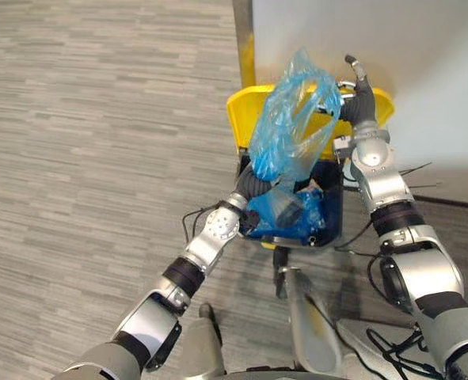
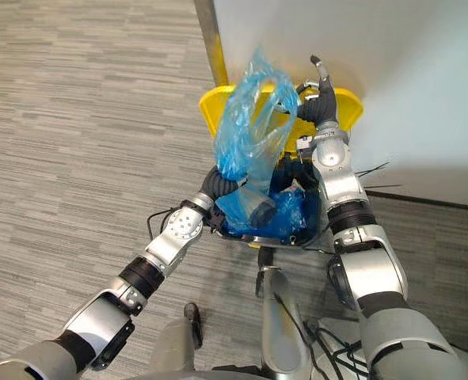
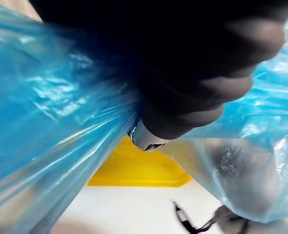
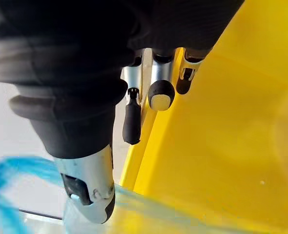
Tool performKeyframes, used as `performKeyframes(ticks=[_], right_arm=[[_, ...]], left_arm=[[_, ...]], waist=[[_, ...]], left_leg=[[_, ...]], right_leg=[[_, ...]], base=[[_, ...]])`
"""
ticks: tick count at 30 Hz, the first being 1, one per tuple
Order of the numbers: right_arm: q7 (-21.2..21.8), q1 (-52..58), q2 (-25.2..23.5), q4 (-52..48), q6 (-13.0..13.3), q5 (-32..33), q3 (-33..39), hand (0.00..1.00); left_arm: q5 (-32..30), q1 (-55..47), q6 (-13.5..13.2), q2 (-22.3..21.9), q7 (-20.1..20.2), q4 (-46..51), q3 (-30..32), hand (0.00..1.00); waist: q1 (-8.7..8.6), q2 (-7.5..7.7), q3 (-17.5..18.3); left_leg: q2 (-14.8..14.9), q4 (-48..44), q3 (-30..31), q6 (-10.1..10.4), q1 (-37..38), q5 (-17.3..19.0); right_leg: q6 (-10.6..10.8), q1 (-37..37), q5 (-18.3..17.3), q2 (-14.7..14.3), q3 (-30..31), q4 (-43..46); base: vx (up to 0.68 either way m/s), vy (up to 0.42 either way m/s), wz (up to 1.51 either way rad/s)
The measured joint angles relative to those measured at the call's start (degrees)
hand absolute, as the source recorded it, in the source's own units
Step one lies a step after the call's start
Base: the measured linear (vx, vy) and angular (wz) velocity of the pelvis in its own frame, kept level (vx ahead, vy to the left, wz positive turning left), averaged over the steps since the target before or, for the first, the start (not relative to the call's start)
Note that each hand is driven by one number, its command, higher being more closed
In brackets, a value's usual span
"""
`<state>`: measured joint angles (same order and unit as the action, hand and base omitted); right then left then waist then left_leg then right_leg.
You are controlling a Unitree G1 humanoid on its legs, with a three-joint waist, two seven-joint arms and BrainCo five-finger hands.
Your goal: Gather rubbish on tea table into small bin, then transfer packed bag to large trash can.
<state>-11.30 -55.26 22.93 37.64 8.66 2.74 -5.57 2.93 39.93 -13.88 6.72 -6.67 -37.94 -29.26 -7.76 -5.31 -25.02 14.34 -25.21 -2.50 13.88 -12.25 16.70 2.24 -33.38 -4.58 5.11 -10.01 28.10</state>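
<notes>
A large dark-blue trash can (image 1: 334, 198) stands against the wall with its yellow lid (image 1: 243, 111) swung up. A blue plastic bag (image 1: 293, 119) hangs over the can's mouth, its packed lower part (image 1: 285, 214) down in the opening and its loose top sticking up in front of the lid. My left hand (image 1: 253, 184) reaches in from the lower left; the film bunches tightly at it (image 3: 182, 73) and covers its fingers. My right hand (image 1: 360, 99) is raised at the lid's right side, with fingers (image 4: 161, 90) spread open in the air by the bag's loose film.
A white wall (image 1: 392, 39) rises directly behind the can, with a metal corner strip (image 1: 244, 39) at its left edge. Grey wood-pattern floor (image 1: 99, 119) spreads to the left of the can.
</notes>
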Motion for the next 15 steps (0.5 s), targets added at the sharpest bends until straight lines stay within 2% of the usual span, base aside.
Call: performKeyframes(ticks=[2, 3, 5, 9, 13, 15], right_arm=[[-0.99, -0.72, -0.01, -1.15, 0.51, 0.0, -0.05, 0.0], [-1.25, -0.99, -0.03, -2.09, 1.04, 0.0, -0.1, 0.0], [-1.99, -1.03, -0.11, -4.06, 1.75, 0.0, -0.57, 0.0], [-4.05, -0.1, -1.29, -9.94, 2.67, -0.14, -1.31, 0.0], [-5.85, 2.33, -2.93, -14.64, 4.25, -1.4, -1.3, 0.0], [-5.87, 3.7, -2.95, -15.69, 4.44, -2.23, -1.3, 0.0]], left_arm=[[-1.82, 1.54, 0.09, -0.01, 0.01, -3.53, 0.0, 1.0], [-2.85, 2.54, 0.17, -0.33, 0.01, -5.93, 0.03, 0.0], [-4.41, 4.0, 0.39, -0.49, -0.05, -9.94, 0.14, 0.0], [-10.29, 4.81, 3.7, -2.87, -2.36, -16.79, 3.89, 0.0], [-17.13, 4.82, 6.42, -4.49, -4.93, -17.17, 7.04, 0.0], [-18.27, 4.87, 6.51, -4.83, -4.94, -17.14, 7.14, 0.0]], waist=[[-0.42, 0.27, -0.74], [-0.68, 0.32, -1.0], [-0.68, 0.33, -1.01], [-0.74, 0.32, -2.91], [-0.29, 0.39, -3.18], [-0.16, 0.39, -3.18]], left_leg=[[-0.12, -1.86, -0.18, -0.38, -1.65, 1.0], [-0.12, -3.15, -0.34, -0.5, -3.0, 1.65], [-0.11, -4.95, -0.82, -0.84, -5.22, 2.57], [0.87, -8.07, -1.72, -0.87, -7.17, 4.3], [1.35, -8.25, -2.53, -0.86, -8.06, 4.53], [1.58, -8.26, -2.54, -0.85, -7.83, 4.53]], right_leg=[[0.09, -1.2, 0.15, 0.0, 0.56, 0.34], [0.24, -2.3, 0.28, -0.01, 0.88, 0.57], [0.47, -4.26, 0.58, -0.12, 1.58, 0.93], [-0.15, -6.25, 1.01, -0.77, 2.62, 2.2], [-0.1, -8.0, 0.95, -1.15, 2.93, 3.0], [0.27, -8.0, 0.65, -1.25, 2.85, 3.53]], base=[[-0.01, 0.036, -0.11], [-0.02, 0.03, -0.15], [-0.01, 0.018, -0.18], [0.02, 0.008, -0.17], [0.02, -0.027, -0.09], [0.03, -0.04, -0.02]])
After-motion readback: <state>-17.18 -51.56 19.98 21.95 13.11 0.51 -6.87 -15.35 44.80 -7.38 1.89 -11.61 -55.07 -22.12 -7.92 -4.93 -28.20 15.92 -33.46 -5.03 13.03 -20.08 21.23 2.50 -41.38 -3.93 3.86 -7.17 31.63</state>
